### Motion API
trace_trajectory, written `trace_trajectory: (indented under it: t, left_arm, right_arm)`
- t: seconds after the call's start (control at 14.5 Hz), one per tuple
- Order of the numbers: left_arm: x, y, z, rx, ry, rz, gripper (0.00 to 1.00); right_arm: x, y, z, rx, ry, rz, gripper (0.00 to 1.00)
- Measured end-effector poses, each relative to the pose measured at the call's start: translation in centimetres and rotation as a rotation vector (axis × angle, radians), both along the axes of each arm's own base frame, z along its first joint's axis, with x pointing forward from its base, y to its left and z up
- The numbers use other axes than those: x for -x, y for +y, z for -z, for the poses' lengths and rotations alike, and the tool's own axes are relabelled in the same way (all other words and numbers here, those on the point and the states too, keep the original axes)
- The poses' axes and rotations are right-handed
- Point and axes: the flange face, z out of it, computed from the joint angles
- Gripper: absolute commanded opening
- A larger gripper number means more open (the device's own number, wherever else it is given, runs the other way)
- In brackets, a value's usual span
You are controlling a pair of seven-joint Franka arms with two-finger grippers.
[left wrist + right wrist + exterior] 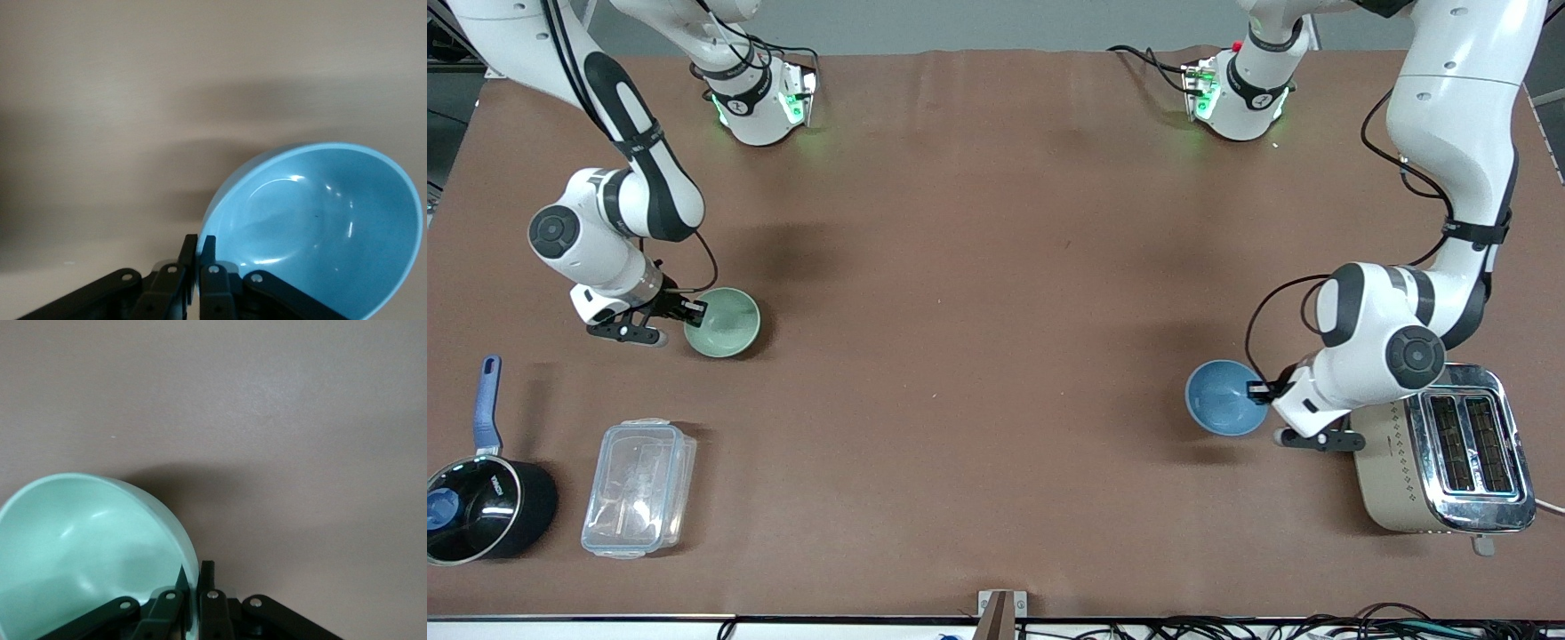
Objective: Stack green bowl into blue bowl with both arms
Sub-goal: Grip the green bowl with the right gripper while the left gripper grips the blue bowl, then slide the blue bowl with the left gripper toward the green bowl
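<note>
Surface: brown table, with the 2 arm bases along its top edge in the front view.
Green bowl: toward the right arm's end of the table, well apart from the blue bowl, which sits toward the left arm's end, just beside a toaster.
Right gripper: at the green bowl's rim, jaws pinched on the wall, 1 finger inside and 1 outside, as the right wrist view shows.
Left gripper: at the blue bowl's rim, jaws clamped on the wall the same way.
Lift: whether either bowl is off the table I cannot tell.
Step in hand: both bowls appear grasped; the carrying is not yet done.
Next move: probably bring the 2 bowls toward the middle, green over blue, rims level, then lower and release.
Bystanders: a black saucepan and a clear lidded box, nearer the camera than the green bowl.
</note>
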Motion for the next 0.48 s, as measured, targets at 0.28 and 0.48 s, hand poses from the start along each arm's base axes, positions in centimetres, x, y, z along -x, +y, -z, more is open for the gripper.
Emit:
trace_trajectory:
  t: [0.28, 0.48]
  left_arm:
    - [2.0, -10.5, -3.2, 0.062, 0.045, -0.064, 0.0]
    - [6.0, -20.1, -2.7, 0.051, 0.089, -0.132, 0.0]
  right_arm:
    - [-4.3, 0.1, -7.3, -0.009, 0.099, 0.001, 0.0]
    - [-7.0, 0.3, -12.6, -0.009, 0.1, 0.01, 0.0]
